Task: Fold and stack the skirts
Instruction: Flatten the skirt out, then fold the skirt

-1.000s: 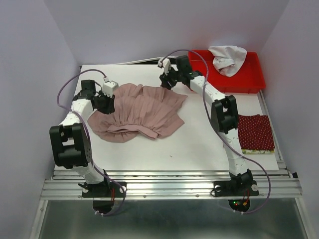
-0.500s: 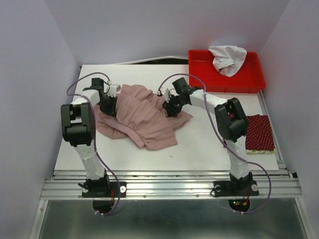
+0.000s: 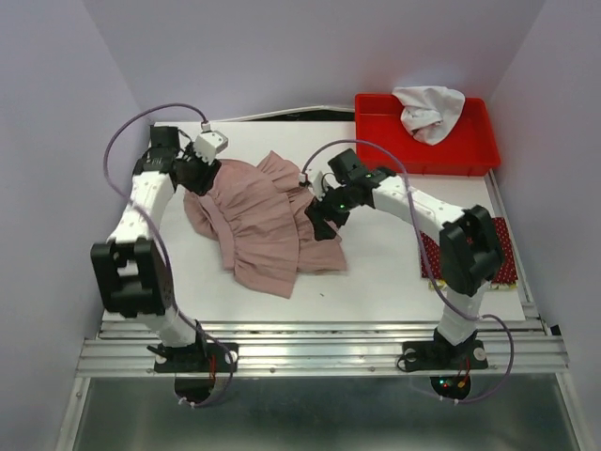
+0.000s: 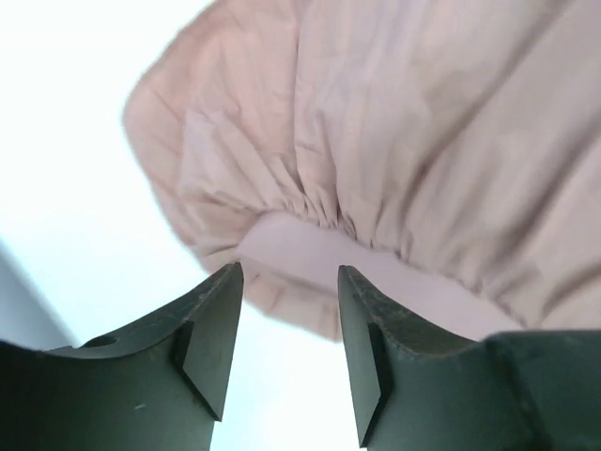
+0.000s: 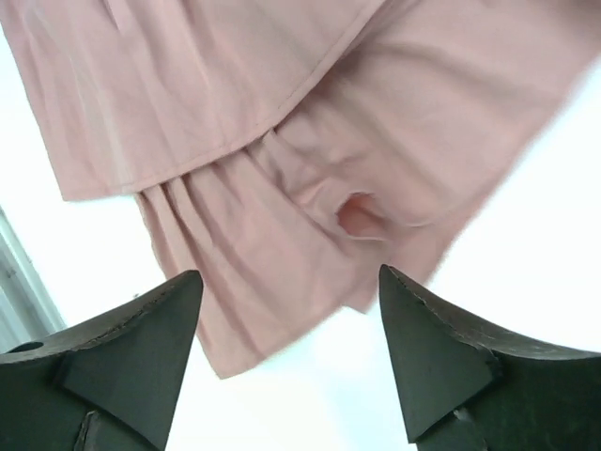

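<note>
- Since half a second ago, the dusty-pink pleated skirt [image 3: 263, 225] has turned on the table and still lies spread wide. It runs from the far left of the white table [image 3: 385, 272] towards the near middle.
- Both grippers have let go of it.
- The left gripper [image 3: 199, 175] hovers over the skirt's far-left end. In the left wrist view its fingers [image 4: 211, 329] stand apart with nothing between them, and the gathered waistband lies below.
- The right gripper [image 3: 319, 218] is over the skirt's right edge, its jaws spread wide and holding nothing. The right wrist view shows layered pink pleats beneath.
- The dark red dotted skirt [image 3: 498, 254] lies folded at the table's right edge on the yellow-green skirt [image 3: 498, 286]. The right arm's elbow partly hides it.
- A red bin [image 3: 470, 155] at the far right holds a crumpled white cloth [image 3: 427, 111].
</note>
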